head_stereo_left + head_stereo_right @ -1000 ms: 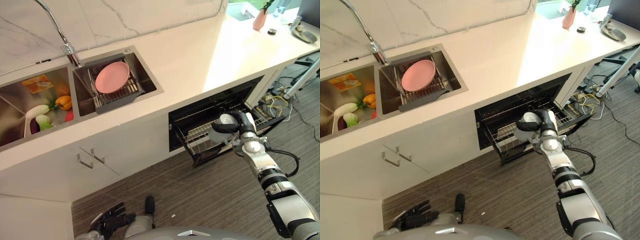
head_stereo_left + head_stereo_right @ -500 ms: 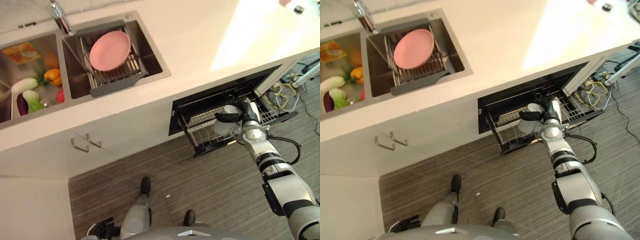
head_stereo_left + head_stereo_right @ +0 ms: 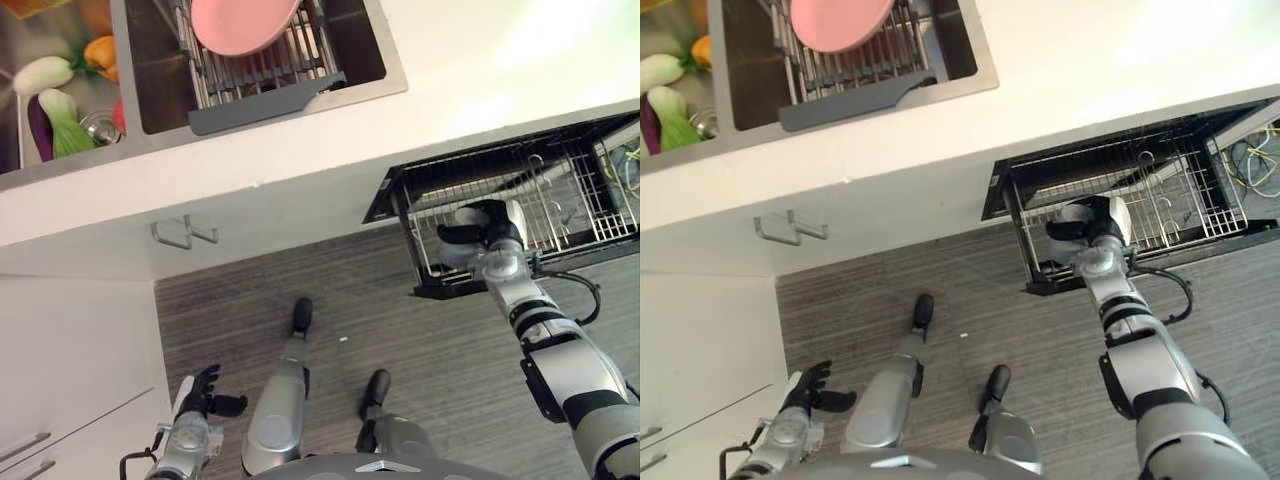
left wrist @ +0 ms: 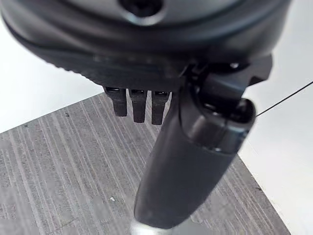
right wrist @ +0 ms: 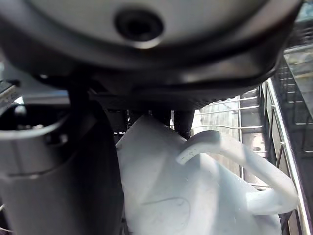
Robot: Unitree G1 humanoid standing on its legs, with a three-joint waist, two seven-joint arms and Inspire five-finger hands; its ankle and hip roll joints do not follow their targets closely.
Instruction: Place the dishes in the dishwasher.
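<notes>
White and shiny, the cup (image 5: 195,196) sits in the right hand (image 3: 478,236), whose fingers and thumb are curled around it. A second ago the hand held the cup up at the front of the dishwasher rack (image 3: 560,170). Now it is lower, right at the front part of the pulled-out wire rack, with the cup just above the wires or touching them; I cannot tell which. The whole picture has slid too, because the head now looks down more.

So the cup is almost home. I think the next job is to let it go gently so it sits well in the rack.

The pink plate (image 3: 245,22) is in the sink rack (image 3: 265,85), so it is not done yet. It has to go in too.

The left hand (image 3: 196,395) hangs low over the floor (image 3: 430,350), its fingers loose and holding nothing.
</notes>
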